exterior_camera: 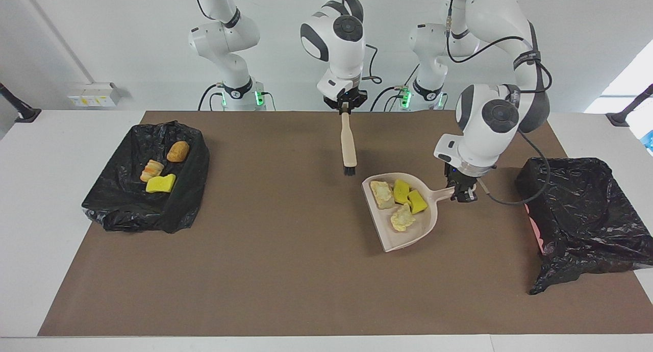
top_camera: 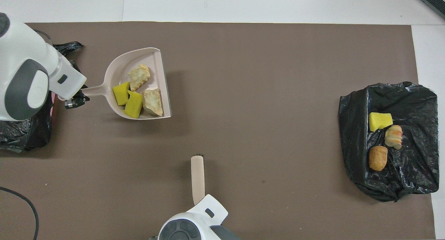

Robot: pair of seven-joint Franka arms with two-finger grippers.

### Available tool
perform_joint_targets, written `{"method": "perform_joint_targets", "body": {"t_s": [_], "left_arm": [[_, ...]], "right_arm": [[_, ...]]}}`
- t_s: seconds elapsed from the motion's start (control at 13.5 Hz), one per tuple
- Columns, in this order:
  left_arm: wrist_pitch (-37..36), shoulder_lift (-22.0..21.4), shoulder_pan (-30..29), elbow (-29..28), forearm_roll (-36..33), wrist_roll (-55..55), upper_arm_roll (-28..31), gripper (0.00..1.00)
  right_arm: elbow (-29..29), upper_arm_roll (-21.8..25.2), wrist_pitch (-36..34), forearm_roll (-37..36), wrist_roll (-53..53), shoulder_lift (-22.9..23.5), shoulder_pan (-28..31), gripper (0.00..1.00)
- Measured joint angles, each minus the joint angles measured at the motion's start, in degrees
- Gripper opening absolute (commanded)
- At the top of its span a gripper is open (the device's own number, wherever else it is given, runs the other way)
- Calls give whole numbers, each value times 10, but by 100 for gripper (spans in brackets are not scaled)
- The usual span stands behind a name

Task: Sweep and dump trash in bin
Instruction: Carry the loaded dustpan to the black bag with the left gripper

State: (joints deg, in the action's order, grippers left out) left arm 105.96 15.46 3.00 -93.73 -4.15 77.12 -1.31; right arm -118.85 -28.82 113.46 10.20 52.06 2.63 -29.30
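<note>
Trash (exterior_camera: 402, 204): four in dustpan (exterior_camera: 408, 240), left gripper (exterior_camera: 465, 193) clamps handle | three in bin (exterior_camera: 122, 209) | right gripper (exterior_camera: 346, 104) grips brush (exterior_camera: 349, 148)

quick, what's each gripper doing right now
left gripper: shut on the dustpan handle, four scraps in the pan.
right gripper: shut on the brush, bristles hanging down.

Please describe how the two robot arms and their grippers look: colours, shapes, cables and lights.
Both arms are glossy white with rounded segments and dark grey round joint caps. Green lights glow at both bases. Black cables run along them; one loops beside the left arm. The left gripper and right gripper are small, black and angular.
</note>
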Motion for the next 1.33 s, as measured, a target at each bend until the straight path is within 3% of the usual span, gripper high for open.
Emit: {"method": "perform_joint_targets", "body": {"t_s": [0.3, 0.82, 0.96, 1.04, 1.11, 1.26, 1.33], "left_arm": [[-2, 4, -87, 21, 0, 105, 3, 0], [-14, 18, -189, 67, -2, 270, 6, 0], [-12, 24, -222, 84, -2, 324, 7, 0], [-9, 28, -237, 91, -2, 336, 7, 0], [-4, 31, -251, 97, -7, 345, 7, 0], [5, 43, -272, 121, -52, 357, 8, 0], [9, 52, -277, 141, -80, 359, 8, 0]], "right_arm": [[-50, 0, 49, 19, 6, 4, -21, 0], [-76, 0, 82, 32, 6, 5, -22, 0], [-79, 0, 87, 32, 5, 5, -23, 13], [-80, 0, 90, 32, 5, 5, -23, 15], [-80, 0, 91, 32, 5, 5, -23, 25], [-80, 1, 92, 32, 5, 6, -23, 42], [-80, 2, 93, 32, 5, 7, -22, 44]]}}
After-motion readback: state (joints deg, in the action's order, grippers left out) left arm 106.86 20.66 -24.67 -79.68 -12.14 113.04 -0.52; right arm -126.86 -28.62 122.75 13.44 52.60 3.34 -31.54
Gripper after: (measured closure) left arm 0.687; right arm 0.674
